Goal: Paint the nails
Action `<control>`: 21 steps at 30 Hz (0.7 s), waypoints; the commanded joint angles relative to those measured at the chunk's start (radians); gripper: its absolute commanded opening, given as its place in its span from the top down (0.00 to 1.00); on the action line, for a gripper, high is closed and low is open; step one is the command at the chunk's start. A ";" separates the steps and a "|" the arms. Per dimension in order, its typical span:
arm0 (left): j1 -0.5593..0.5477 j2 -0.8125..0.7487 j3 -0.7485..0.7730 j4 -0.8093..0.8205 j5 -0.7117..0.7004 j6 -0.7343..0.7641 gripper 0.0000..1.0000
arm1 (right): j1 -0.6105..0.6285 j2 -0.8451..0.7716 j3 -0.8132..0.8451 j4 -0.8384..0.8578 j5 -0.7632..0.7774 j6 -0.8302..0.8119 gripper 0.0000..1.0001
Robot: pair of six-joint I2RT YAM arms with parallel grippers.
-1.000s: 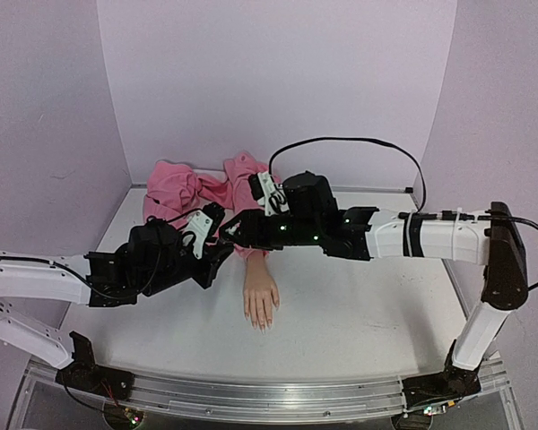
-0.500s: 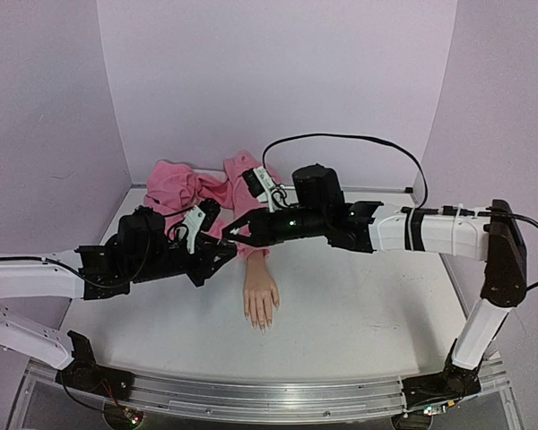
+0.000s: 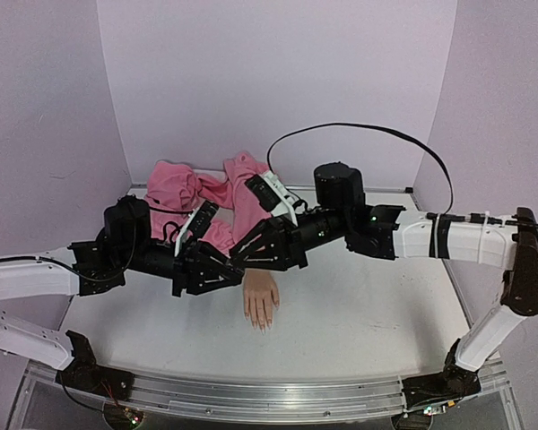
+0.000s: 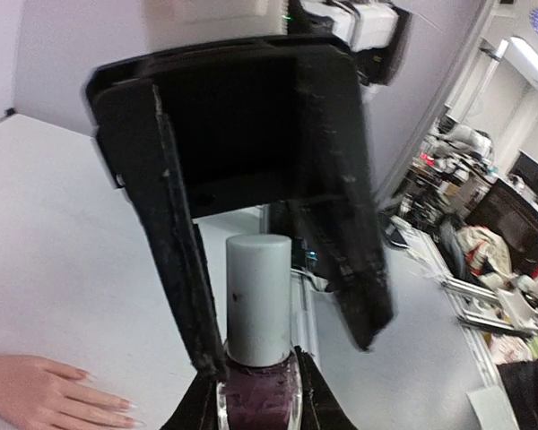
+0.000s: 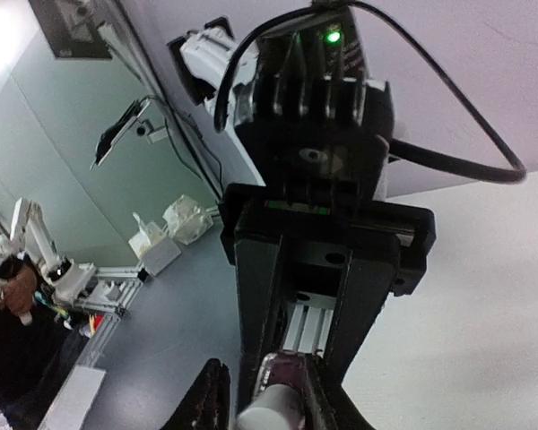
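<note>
My left gripper [image 4: 258, 367] is shut on a small nail polish bottle [image 4: 255, 399] of dark purple polish with a pale grey cap [image 4: 258, 296]. My right gripper [image 4: 287, 345] straddles that cap, open. One of its fingers lies against the cap's left side and the other stands off to the right. In the right wrist view the cap sits between my right gripper's fingertips. In the top view both grippers, left [image 3: 231, 269] and right [image 3: 244, 255], meet above the mannequin hand [image 3: 261, 300]. The hand lies palm down, and its nails [image 3: 263, 324] are pale.
A pink cloth [image 3: 193, 193] is heaped at the back and runs into the hand's sleeve. Lilac walls close the left, back and right sides. An aluminium rail [image 3: 269, 394] runs along the near edge. The right arm's black cable [image 3: 359, 130] arches above it.
Both grippers have swung forward and down towards the mannequin hand. The right gripper's fingers have come round the bottle's cap, and the left has kept hold of the bottle.
</note>
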 commanded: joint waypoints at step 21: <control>-0.211 -0.010 -0.006 0.089 -1.135 0.333 1.00 | 0.055 0.082 0.199 -0.092 0.720 0.444 0.60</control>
